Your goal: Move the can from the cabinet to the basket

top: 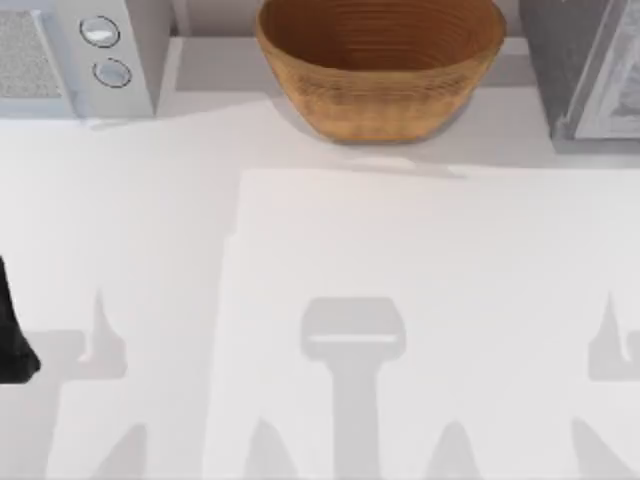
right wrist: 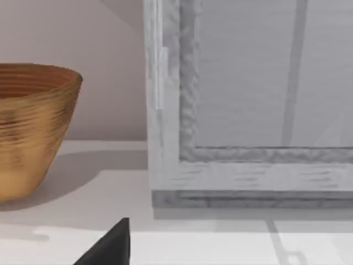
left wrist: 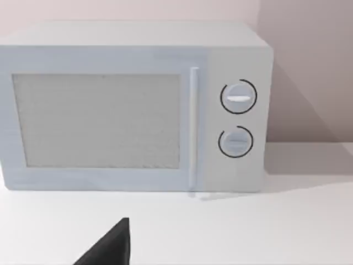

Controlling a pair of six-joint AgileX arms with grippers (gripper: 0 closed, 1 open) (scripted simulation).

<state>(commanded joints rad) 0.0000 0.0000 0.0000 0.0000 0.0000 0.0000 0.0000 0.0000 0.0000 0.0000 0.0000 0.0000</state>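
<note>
White counter (top: 420, 300) beneath everything. At its far right corner, the dark grey speckled cabinet (top: 585, 60) with a paler door panel. At the far left corner, a light grey appliance (top: 80, 50) with two round knobs. Between them, by the back edge, the tan wicker basket (top: 380, 65), upright, apart from both. Left arm (top: 12, 330) parked at the counter's left edge. Dark tip of the left gripper (left wrist: 110, 248) facing the appliance, of the right gripper (right wrist: 110, 248) facing the cabinet; spread or pressed together, cannot tell.
</note>
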